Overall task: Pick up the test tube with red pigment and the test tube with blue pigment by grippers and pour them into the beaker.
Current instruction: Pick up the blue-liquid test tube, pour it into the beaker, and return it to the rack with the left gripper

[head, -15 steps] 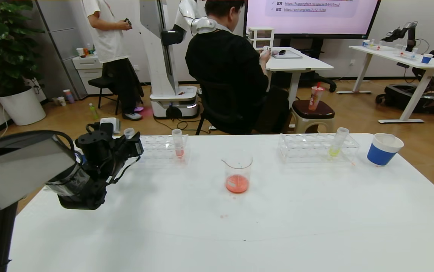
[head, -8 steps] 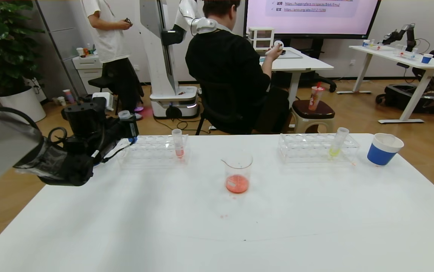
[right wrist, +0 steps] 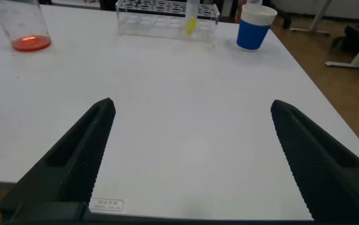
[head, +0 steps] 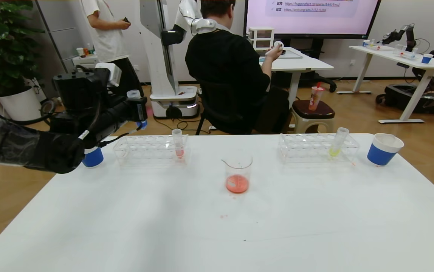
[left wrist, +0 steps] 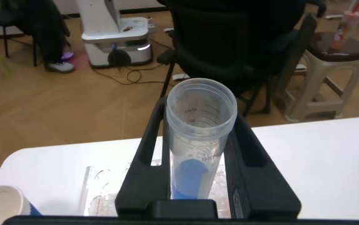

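Note:
My left gripper (head: 138, 109) is shut on the test tube with blue pigment (head: 134, 94) and holds it upright in the air above the left end of the left rack (head: 151, 149). The left wrist view shows the tube (left wrist: 189, 178) between both fingers of that gripper (left wrist: 200, 111), blue liquid at its tip. The beaker (head: 237, 172) stands mid-table with red-orange liquid in it, well to the right of that gripper. The test tube with red pigment stands in the left rack. My right gripper (right wrist: 192, 105) hangs open and empty over the near table; the beaker (right wrist: 26, 25) is far from it.
A tube with pale pinkish-red liquid (head: 178, 143) stands in the left rack. The right rack (head: 317, 147) holds a yellow-green tube (head: 337, 142). Blue-and-white cups stand at the far right (head: 383, 149) and far left (head: 92, 156). Red drops (head: 223, 216) spot the table.
My left arm has risen and swung back and right, lifting the blue tube up over the left rack. The blue cup at the left has come into sight.

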`<state>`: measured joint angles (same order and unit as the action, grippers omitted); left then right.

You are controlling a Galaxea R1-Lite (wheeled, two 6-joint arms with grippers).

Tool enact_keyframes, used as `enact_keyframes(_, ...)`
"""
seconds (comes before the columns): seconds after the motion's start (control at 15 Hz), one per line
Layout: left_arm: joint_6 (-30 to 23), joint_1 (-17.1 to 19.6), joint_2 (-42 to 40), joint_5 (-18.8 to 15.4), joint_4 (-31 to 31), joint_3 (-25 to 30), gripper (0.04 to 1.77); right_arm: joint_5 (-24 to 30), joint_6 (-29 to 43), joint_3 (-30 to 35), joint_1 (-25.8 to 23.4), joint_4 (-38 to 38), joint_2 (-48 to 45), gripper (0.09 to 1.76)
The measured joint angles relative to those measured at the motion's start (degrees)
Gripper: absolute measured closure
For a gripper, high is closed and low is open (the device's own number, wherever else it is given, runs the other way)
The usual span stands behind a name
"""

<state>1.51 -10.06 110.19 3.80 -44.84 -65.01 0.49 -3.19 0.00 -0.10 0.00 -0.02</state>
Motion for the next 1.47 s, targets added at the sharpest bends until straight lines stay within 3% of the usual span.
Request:
enact_keyframes(0.33, 6.3, -12.3, -4.3, -0.3, 1.7, 1.8, 1.31, 0.0, 0.0, 0.0, 0.0, 0.0, 0.0, 0.11)
enact_keyframes(0.47, 10.0, -14.9, -3.9, -1.2, -3.7, 4.8, 1.31, 0.0, 0.0, 0.0, 0.0, 0.0, 0.0, 0.11)
enact_keyframes(0.67, 17.7, -16.5, -0.3, -7.9, -15.4, 8.5, 1.31, 0.0, 0.0, 0.0, 0.0, 0.0, 0.0, 0.11)
enact_keyframes(0.8, 21.8, -17.1, 3.6, -10.6, -20.5, 8.6, 1.31, 0.0, 0.0, 0.0, 0.0, 0.0, 0.0, 0.11)
enact_keyframes(1.0, 27.5, -18.0, 9.0, -13.9, -21.1, 3.4, 1.31, 0.0, 0.0, 0.0, 0.0, 0.0, 0.0, 0.11)
enact_keyframes(1.47, 52.3, -17.6, 19.5, -26.3, -18.5, -10.3, 1.31, 0.0, 0.0, 0.0, 0.0, 0.0, 0.0, 0.11)
